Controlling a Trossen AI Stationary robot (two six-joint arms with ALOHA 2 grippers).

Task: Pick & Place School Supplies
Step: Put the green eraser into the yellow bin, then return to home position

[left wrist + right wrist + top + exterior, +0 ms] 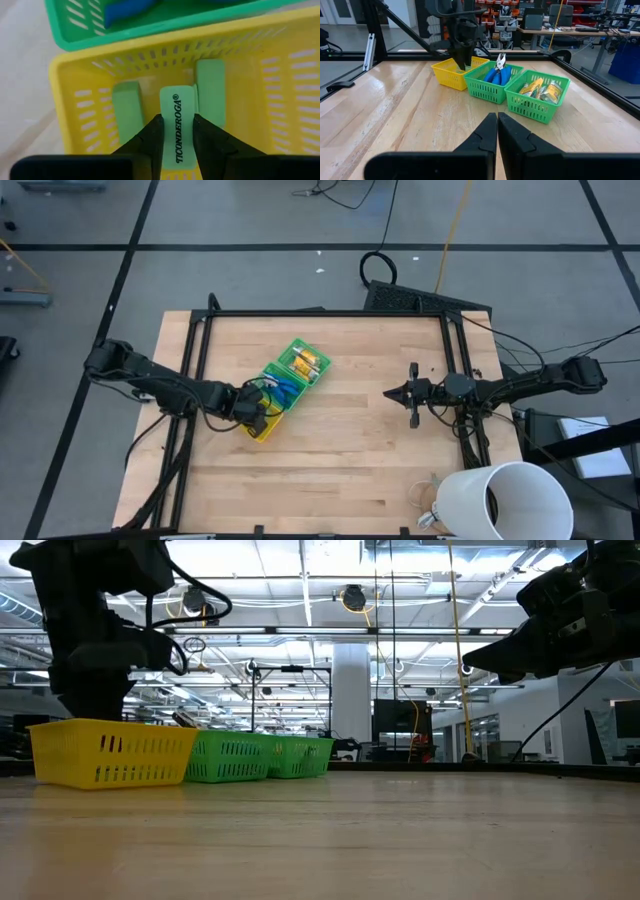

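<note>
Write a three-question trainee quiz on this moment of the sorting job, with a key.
1. True or false: the right gripper holds an eraser.
2. Which basket is the left gripper reaching into: A yellow basket, B middle green basket, C end green basket?
3. Fill in: the left gripper's fingers straddle a light-green ____.

Key: 1 false, it is shut and empty over the table. 2 A. 3 eraser.

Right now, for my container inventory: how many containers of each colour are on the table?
Yellow basket: 1
Green baskets: 2
White cup: 1
Total: 4
</note>
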